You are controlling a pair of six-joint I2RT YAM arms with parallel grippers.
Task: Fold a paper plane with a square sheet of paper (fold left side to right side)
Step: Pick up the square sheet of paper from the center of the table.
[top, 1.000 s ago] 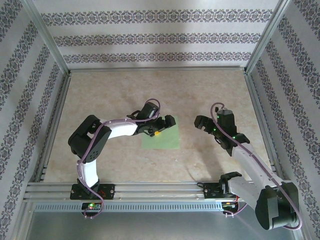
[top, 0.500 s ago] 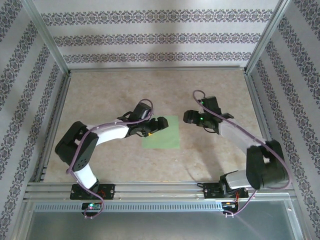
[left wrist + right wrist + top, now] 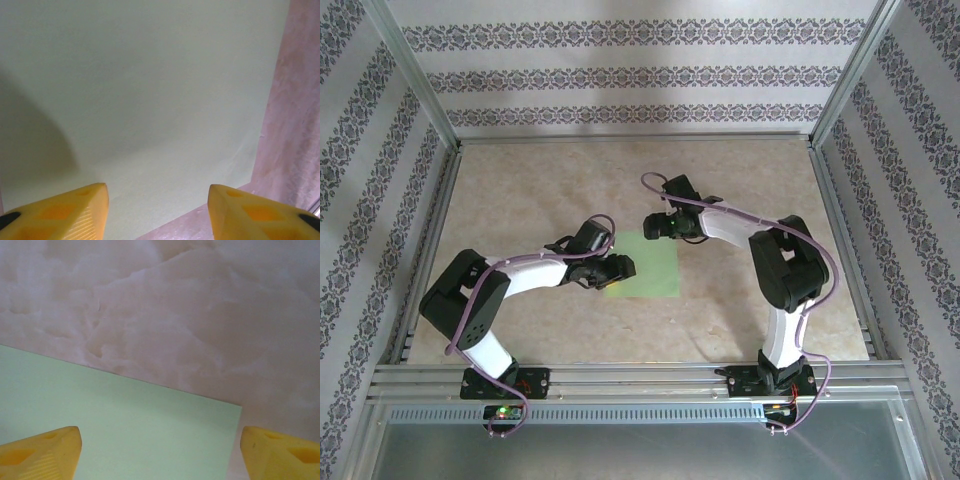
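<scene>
The square sheet of paper point(image 3: 655, 266) is light green and lies flat and unfolded in the middle of the table. My left gripper point(image 3: 618, 268) sits low over the sheet's left edge, near its front corner. In the left wrist view its yellow fingertips point(image 3: 75, 212) stand apart, with the paper point(image 3: 150, 100) flat between and beyond them and nothing pinched. My right gripper point(image 3: 654, 226) hovers at the sheet's far edge. In the right wrist view its jaws are wide apart, with the paper point(image 3: 125, 430) and one of its corners below them.
The marbled beige table point(image 3: 520, 190) is fenced by aluminium posts and patterned walls on three sides. A metal rail point(image 3: 640, 380) carrying both arm bases runs along the near edge. The right arm's elbow point(image 3: 785, 260) stands tall to the right of the sheet.
The right arm swung left from beside the sheet to its far edge. The left gripper drew back toward the sheet's left edge and its jaws narrowed.
</scene>
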